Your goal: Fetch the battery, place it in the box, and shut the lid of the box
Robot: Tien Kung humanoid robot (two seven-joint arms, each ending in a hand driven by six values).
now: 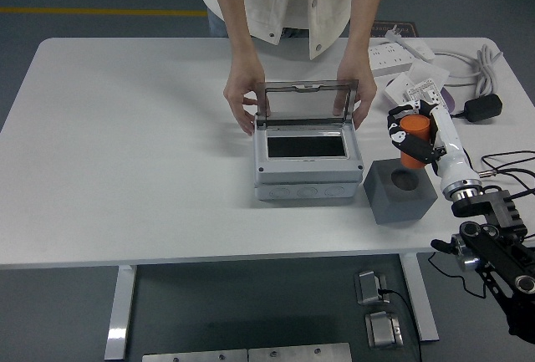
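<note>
An orange cylindrical battery is lifted clear of the grey block holder, whose round socket shows empty. My right hand is shut on the battery, above and slightly behind the holder. The grey box stands at the table's middle with its clear lid upright. A person at the far side holds the lid's two sides, one hand at its left and the other hand at its right. My left arm is out of view.
A purple tray holding a small white packet lies behind my right hand. A white power strip, white cable and black adapter sit at the back right. Black wires trail over the right edge.
</note>
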